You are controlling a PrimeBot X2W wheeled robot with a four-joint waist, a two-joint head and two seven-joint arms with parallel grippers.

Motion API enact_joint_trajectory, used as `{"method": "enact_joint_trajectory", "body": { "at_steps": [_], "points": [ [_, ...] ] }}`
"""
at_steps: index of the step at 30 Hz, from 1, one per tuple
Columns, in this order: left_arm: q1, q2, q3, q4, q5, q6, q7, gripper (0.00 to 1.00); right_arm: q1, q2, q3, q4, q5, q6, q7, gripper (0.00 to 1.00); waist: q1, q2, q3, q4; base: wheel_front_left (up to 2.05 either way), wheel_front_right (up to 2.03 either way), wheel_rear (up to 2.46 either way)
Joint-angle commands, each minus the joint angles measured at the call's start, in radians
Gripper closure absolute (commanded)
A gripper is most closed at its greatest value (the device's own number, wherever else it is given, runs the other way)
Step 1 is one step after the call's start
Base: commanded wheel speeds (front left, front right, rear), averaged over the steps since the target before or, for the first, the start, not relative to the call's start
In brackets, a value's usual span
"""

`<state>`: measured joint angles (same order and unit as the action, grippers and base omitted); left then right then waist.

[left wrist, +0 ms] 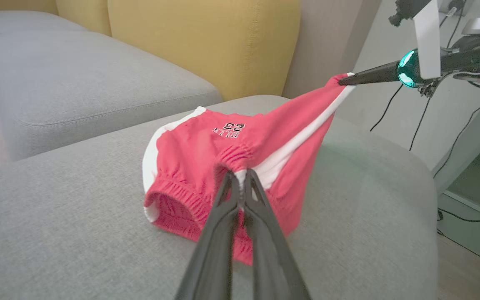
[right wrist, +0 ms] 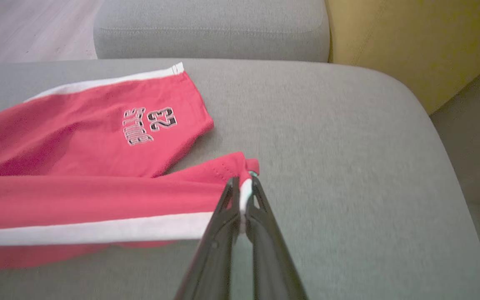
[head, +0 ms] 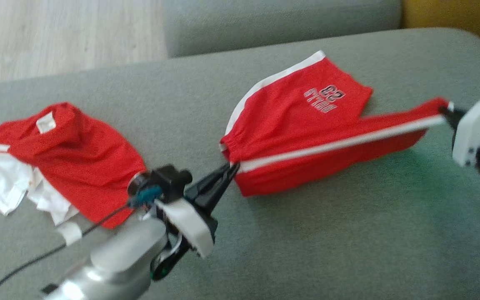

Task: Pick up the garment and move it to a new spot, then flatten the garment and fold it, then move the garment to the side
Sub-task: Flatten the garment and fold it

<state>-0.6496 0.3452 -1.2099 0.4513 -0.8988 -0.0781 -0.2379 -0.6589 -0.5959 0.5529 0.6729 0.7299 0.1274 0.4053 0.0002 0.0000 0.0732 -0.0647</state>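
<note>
Red shorts (head: 302, 125) with white side stripes and a "23" print lie partly lifted over the grey cushion (head: 290, 246). My left gripper (head: 232, 167) is shut on the waistband end by the white stripe, seen close in the left wrist view as red shorts (left wrist: 206, 158) pinched by that gripper (left wrist: 241, 171). My right gripper (head: 445, 111) is shut on the leg hem at the far right, pulling the striped edge taut between both grippers. The right wrist view shows the red shorts (right wrist: 77, 196) with the hem held in the right gripper (right wrist: 243, 180). The far leg rests flat on the cushion.
A second red and white garment (head: 56, 158) lies crumpled at the cushion's left. Another grey cushion (head: 281, 21) sits behind, with yellow back cushions (left wrist: 206, 41) beyond. Wooden floor (head: 56, 33) shows at the upper left. Cables (left wrist: 423, 121) hang past the cushion's right edge.
</note>
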Motion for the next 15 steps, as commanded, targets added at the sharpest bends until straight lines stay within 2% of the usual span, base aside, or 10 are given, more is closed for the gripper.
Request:
{"method": "enact_joint_trajectory", "body": {
  "at_steps": [1,9,15],
  "points": [
    [-0.061,0.016,0.047,-0.004,-0.003,0.007,0.002,1.00,-0.047,-0.014,-0.018,-0.012,-0.015,0.003,0.000,1.00,-0.0002,0.0000,0.044,0.038,0.00,0.00,0.00],
    [-0.143,-0.051,0.055,0.079,-0.013,-0.011,0.020,1.00,-0.216,0.069,-0.083,0.102,-0.112,0.003,0.027,1.00,-0.0002,0.0000,0.132,0.108,0.00,0.00,0.00],
    [-0.197,-0.108,0.053,0.136,-0.008,-0.028,0.010,1.00,-0.319,0.108,-0.068,0.199,-0.200,0.003,0.031,1.00,-0.0002,0.0000,0.187,0.152,0.00,0.00,0.00]
  ]
}}
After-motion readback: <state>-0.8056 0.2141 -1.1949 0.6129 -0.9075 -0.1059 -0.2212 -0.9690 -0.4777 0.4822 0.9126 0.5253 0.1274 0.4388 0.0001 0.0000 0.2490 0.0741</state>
